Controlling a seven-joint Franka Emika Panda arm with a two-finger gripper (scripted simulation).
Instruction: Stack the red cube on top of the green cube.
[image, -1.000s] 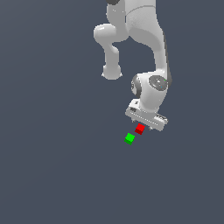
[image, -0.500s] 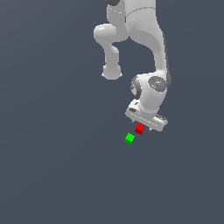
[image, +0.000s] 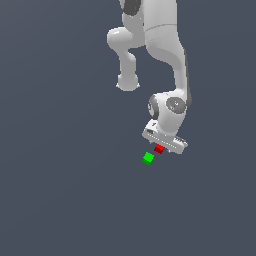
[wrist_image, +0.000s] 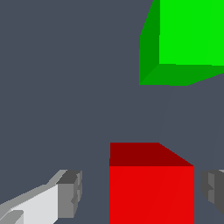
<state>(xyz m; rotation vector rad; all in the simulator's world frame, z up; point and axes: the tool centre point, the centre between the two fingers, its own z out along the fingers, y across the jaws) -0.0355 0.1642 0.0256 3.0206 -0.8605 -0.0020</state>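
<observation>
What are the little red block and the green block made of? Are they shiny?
It's hard to say: these are simulator renders. The red cube and green cube look like plain, solid-coloured plastic or painted blocks with a matte finish. Their faces are flat colour with sharp edges, no grain, no gleam.

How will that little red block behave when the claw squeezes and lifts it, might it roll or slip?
The red block has flat faces and sharp edges, so it probably won't roll. It looks rigid, so the fingers on either side should grip it squarely. It is tiny beside the claw, so probably light.
</observation>
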